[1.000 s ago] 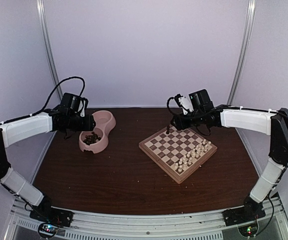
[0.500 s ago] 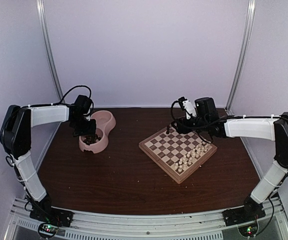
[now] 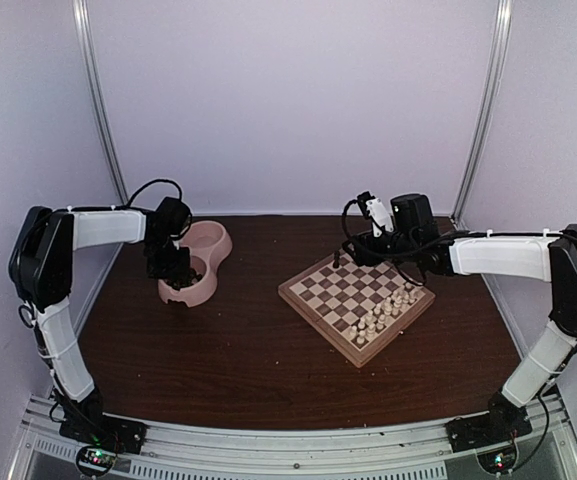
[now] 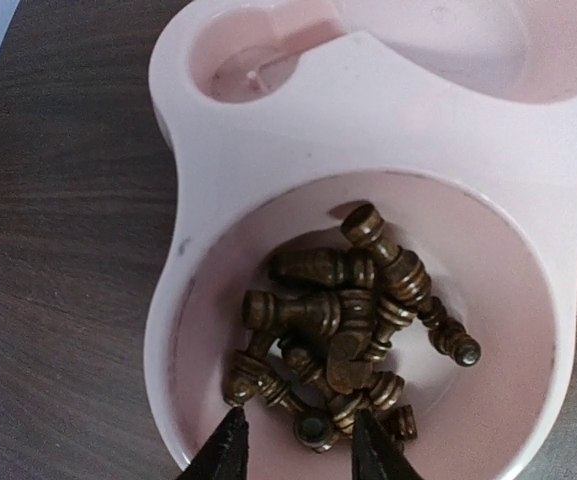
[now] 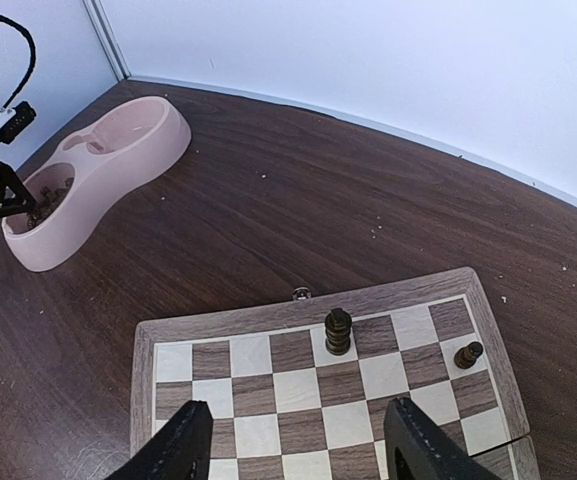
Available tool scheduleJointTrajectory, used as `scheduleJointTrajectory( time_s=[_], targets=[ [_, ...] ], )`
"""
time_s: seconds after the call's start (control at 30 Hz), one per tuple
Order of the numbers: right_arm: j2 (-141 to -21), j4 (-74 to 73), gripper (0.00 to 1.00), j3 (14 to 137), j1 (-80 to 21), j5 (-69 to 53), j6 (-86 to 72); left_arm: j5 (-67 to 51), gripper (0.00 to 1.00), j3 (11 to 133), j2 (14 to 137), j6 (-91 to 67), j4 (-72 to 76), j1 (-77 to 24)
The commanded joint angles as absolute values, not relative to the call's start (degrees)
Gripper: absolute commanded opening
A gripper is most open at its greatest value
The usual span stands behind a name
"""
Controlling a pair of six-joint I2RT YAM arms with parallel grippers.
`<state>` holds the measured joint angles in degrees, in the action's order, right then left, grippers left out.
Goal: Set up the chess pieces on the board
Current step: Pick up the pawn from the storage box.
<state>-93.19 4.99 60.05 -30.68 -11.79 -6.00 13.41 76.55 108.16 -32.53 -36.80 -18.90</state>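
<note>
Here, closest to the arm bases, the dark wood-grain table (image 3: 238, 350) carries the chessboard (image 3: 340, 290) on its right half, turned so that one corner points toward the near edge. Two rows of cream chessmen (image 3: 383, 312) stand along the board's near-right side.

Farther in, the right gripper (image 5: 298, 425) hangs over the far-left part of the board. Its claw is spread wide with nothing between the fingers, and checkered squares show through the gap in its wrist view. Beyond those fingers, two chessmen stand upright near the board's far edge. One is a taller dark piece (image 5: 338, 331) with a ringed stem, on the last row. The other is a smaller dark piece (image 5: 468, 353), well apart from it toward the corner at the right of that view. A small metal latch (image 5: 301, 293) sits on the outer face of the far border.

On the left half of the table, about level with the far part of the board, lies the pink double bowl (image 4: 268, 130). The left gripper (image 4: 298, 450) reaches down into its nearer compartment, where the rest of the dark chess pieces (image 4: 338, 320) lie tumbled in a heap. The fingers are partway apart, with their tips at the near edge of the heap and a piece or two in the gap. I cannot tell whether they pinch any of them. The bowl's other compartment lies beyond, toward the white back wall.
</note>
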Motion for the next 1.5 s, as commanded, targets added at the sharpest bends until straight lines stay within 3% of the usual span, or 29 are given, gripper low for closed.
scheduleJointTrajectory(
  time_s=[0.0,0.3,0.4,0.7,1.47],
  targets=[
    [-93.1,6.6,0.61,59.9,-30.7,-12.3,-6.3,13.7,0.35,77.9,110.1,-32.9,-37.2,-18.6],
    [-92.9,6.3,0.61,60.0,-30.7,-12.4,-6.2,12.8,0.3,78.7,111.9,-32.7,-37.6,-18.6],
    [-92.7,6.3,0.61,59.9,-30.6,-12.3,-6.2,12.6,0.21,78.8,111.9,-32.6,-37.6,-18.6],
    [-92.4,6.3,0.61,59.7,-30.7,-11.8,-5.9,12.7,0.12,78.9,107.2,-31.5,-38.1,-18.6],
    [-92.6,7.6,0.61,59.0,-30.7,-11.0,-5.8,4.9,0.11,74.6,93.0,-25.9,-33.9,-20.7]
  ],
)
